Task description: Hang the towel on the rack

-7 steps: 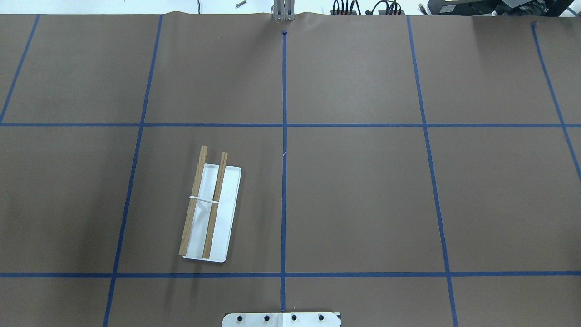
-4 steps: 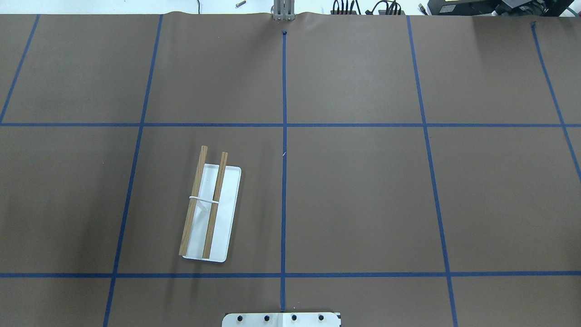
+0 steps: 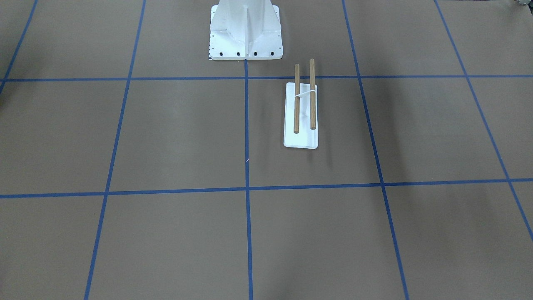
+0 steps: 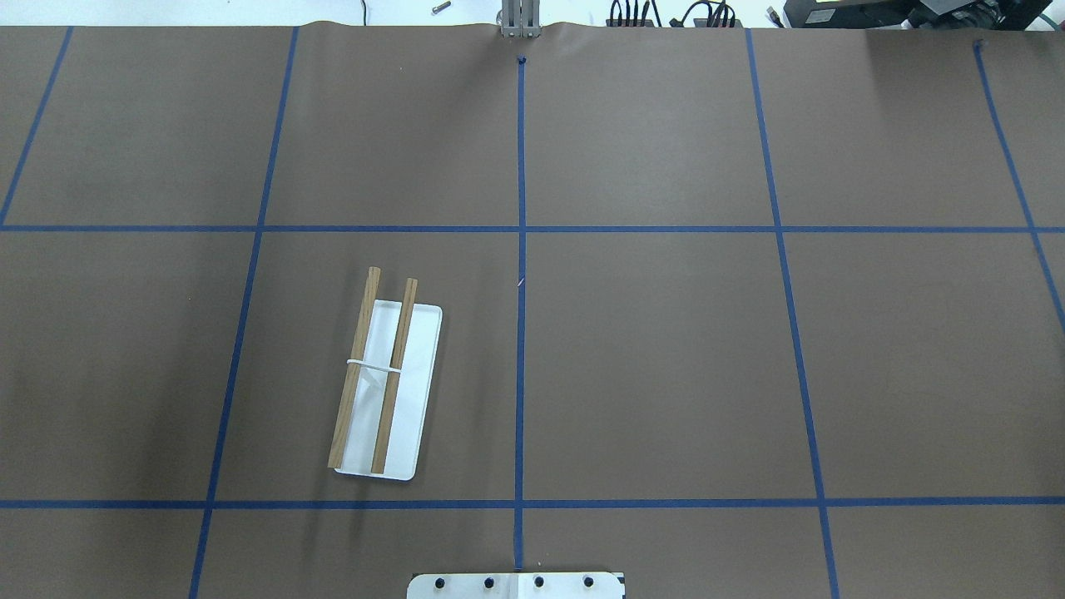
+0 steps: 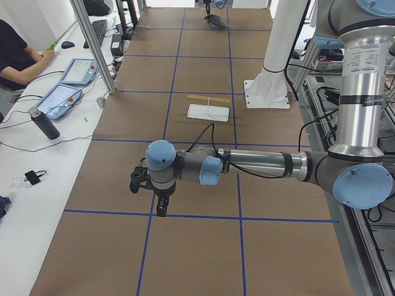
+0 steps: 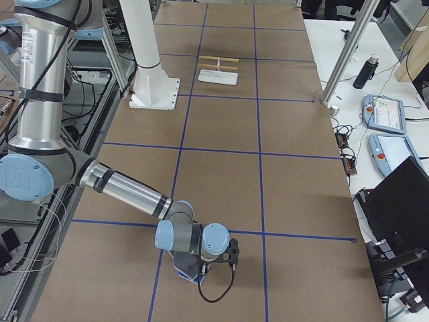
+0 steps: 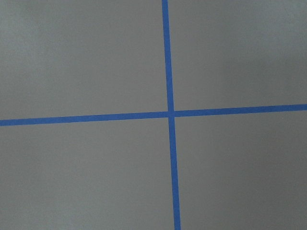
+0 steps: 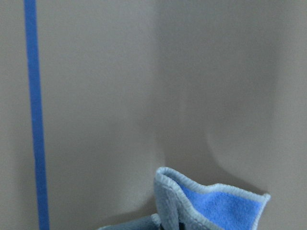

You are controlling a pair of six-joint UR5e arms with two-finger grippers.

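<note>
**A:** So, where is the small blue cloth towel with pale grey stitched edging [image 8: 211, 206] sitting?

**B:** It is lying bunched on the brown paper-covered table [image 4: 666, 374], right under the right gripper [image 6: 191, 267], with one fold standing up. Those fingers are pinching it. Whether the left gripper [image 5: 162, 206] is closed or hanging open, I cannot tell. It is hovering over crossing blue tape lines [image 7: 169, 114].

**A:** And the small white-based rack with two wooden dowel rods [image 4: 394, 374]?

**B:** It is standing well apart, far over on the left half. I am guessing trouble is waiting in that long carry. A thin pinch on one fold is risking a slip, and a trailing corner is threatening to snag or tip that light rack.
</note>
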